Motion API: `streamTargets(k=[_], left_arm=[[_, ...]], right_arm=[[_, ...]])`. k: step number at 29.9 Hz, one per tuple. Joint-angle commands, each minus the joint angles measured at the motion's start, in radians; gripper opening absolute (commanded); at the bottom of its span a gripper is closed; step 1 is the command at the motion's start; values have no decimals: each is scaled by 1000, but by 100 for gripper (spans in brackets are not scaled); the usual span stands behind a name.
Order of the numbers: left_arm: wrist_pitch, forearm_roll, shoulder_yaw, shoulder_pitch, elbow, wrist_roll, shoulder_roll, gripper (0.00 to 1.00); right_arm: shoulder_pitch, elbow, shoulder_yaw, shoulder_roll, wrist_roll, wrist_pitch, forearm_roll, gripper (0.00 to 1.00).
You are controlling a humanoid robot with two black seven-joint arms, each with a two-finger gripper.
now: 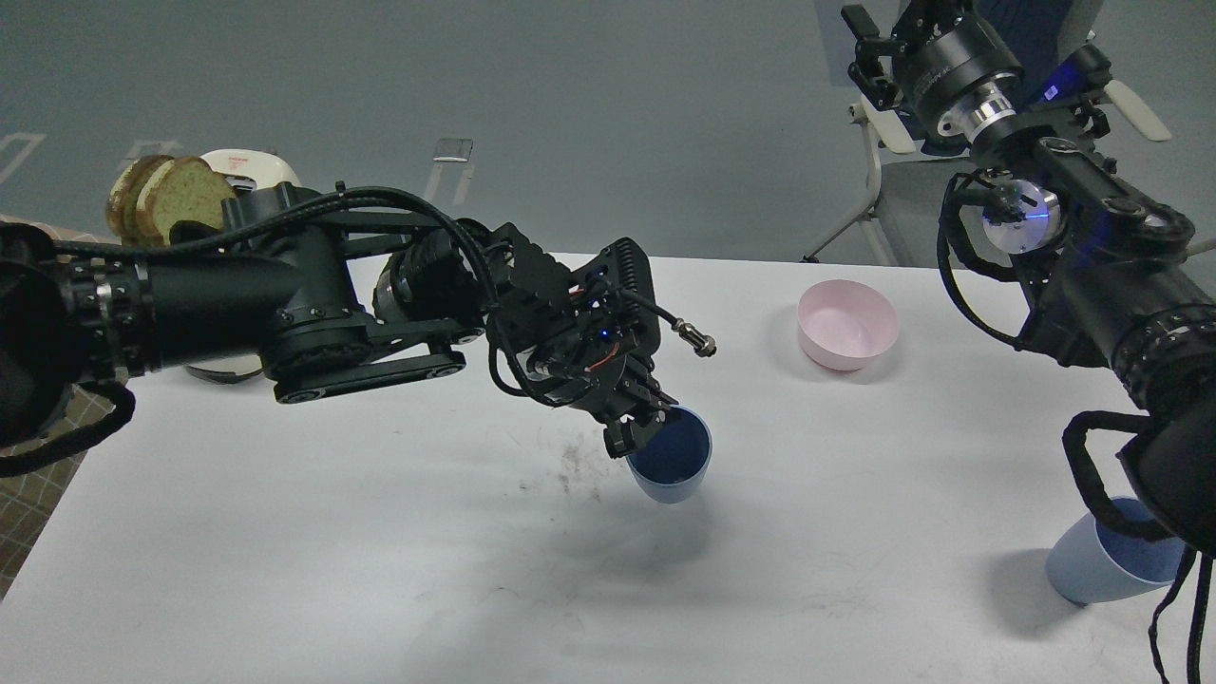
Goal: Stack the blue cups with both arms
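Note:
My left gripper (648,425) is shut on the rim of a pale-blue cup (671,465). It holds the cup nearly upright, mouth up, a little above the middle of the white table (380,570). The second blue cup (1102,565) stands upright at the table's front right corner, partly hidden behind my right arm. My right arm rises from the right edge to the top of the view. Its gripper (872,52) is high above the table's far right, small and dark, so I cannot tell its fingers apart.
A pink bowl (847,325) sits at the back right of the table. A white appliance holding bread slices (166,190) stands at the back left, behind my left arm. The mint-green bowl is hidden. A chair frame (879,180) stands beyond the table.

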Motion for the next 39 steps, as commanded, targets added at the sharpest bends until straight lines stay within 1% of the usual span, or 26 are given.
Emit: streamTargets(k=[1,6,9,10,15,17,18,19,21,22,24,25,26,27,31,34,36,37,39], left_arm=[[0,-1,4,10,0,0,-9,0],[0,-5,5,16,0,-1,-21,0],[0,-8,5,16,1,-1,-23,7],[0,-9,5,18,1,-1,-23,12],[0,-12,5,21,1,0,-24,19],[0,-14,4,24,0,-1,-24,23],[0,-15,4,22,0,-1,-24,31],[0,-18,4,22,0,-3,-24,42],[0,-18,2,21,-2,-3,-24,49],[0,-20,-1,18,-2,-3,-24,62],[0,-34,-6,11,-8,-3,-24,79],[0,-46,-7,8,-11,-3,-23,81],[0,-84,-10,-5,-15,-1,-18,87],[0,-109,-12,-18,-17,0,-15,91],[0,-286,-31,-94,-20,8,2,95],[0,-417,-102,-116,-20,12,45,95],[0,-558,-194,-114,-8,16,103,96],[0,-593,-215,-111,-3,14,118,97],[0,-745,-297,-73,40,14,192,97]], right_arm=[[-6,0,0,0,0,0,0,100],[-7,0,0,1,0,0,0,100],[-7,0,0,1,0,0,0,100],[-7,0,0,0,0,0,0,100],[-19,0,0,0,0,0,0,100],[-24,0,0,0,0,0,0,100],[-24,0,0,0,0,0,0,100],[-24,0,0,-2,0,0,0,100],[-25,0,0,-2,0,0,0,100],[-25,0,0,-2,0,0,0,100],[-25,0,0,-2,0,0,0,100],[-27,0,0,-3,0,0,-2,100],[-27,0,0,-3,0,0,0,100],[-27,0,0,-5,0,0,0,100],[-27,4,-1,-20,0,0,-2,100],[-27,10,-17,-42,0,0,0,100],[-27,69,-56,-101,0,0,-2,100],[-27,94,-73,-123,0,0,-3,100],[-27,216,-150,-227,0,0,-5,100]])
